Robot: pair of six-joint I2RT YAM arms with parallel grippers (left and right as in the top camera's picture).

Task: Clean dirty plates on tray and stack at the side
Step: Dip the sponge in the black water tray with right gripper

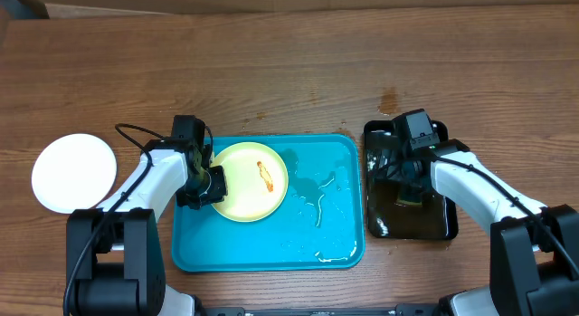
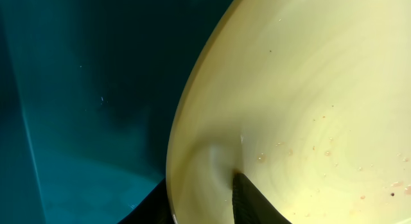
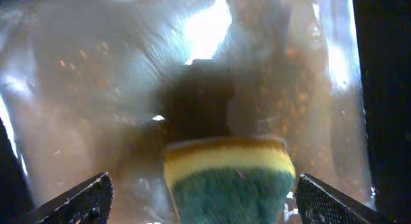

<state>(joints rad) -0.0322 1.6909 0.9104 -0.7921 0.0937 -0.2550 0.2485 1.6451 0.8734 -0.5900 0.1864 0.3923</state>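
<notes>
A pale yellow-green plate [image 1: 251,182] with an orange-brown smear lies in the upper left of the turquoise tray [image 1: 335,230]. My left gripper [image 1: 204,184] is partly open around the plate's left rim. In the left wrist view one finger lies on top of the plate [image 2: 308,102] and the other under it, around the left gripper's point [image 2: 202,184]. A white plate [image 1: 74,173] lies on the table at the far left; I cannot tell whether another is under it. My right gripper [image 1: 409,187] is open over the black tray, its fingers [image 3: 205,195] on either side of a yellow-and-green sponge [image 3: 231,179].
The glossy black tray [image 1: 448,227] stands right of the turquoise tray and holds brownish water [image 3: 96,108]. Puddles of water [image 1: 312,191] lie on the turquoise tray's right half and near its front rim. The wooden table [image 1: 289,71] stretches behind.
</notes>
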